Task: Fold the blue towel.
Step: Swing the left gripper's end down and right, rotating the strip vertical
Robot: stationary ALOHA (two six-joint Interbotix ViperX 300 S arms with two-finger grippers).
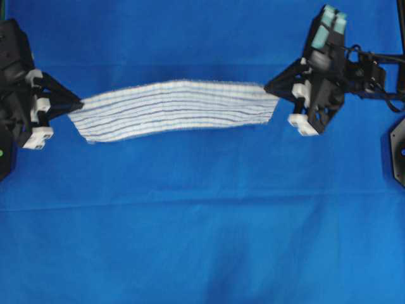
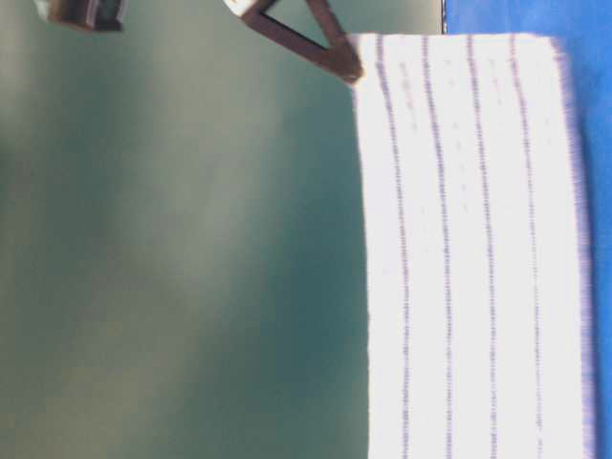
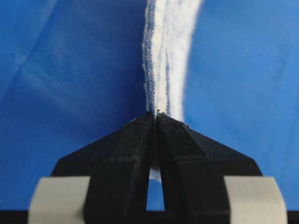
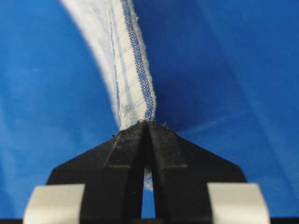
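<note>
**Surroundings: table covering and backdrop**

Plain solid-blue table covering [image 1: 202, 240] spans the whole overhead view; soft creases and shallow wrinkles visible, mostly in the lower half. Both wrist views show the same blue fabric. Table-level view: blurred grey-green backdrop [image 2: 172, 249] fills the left side.

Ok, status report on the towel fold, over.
Left end effector shut on towel, right end effector shut on its other end. Towel stretched between them, hanging off the blue cover. Nothing in the way.
</note>
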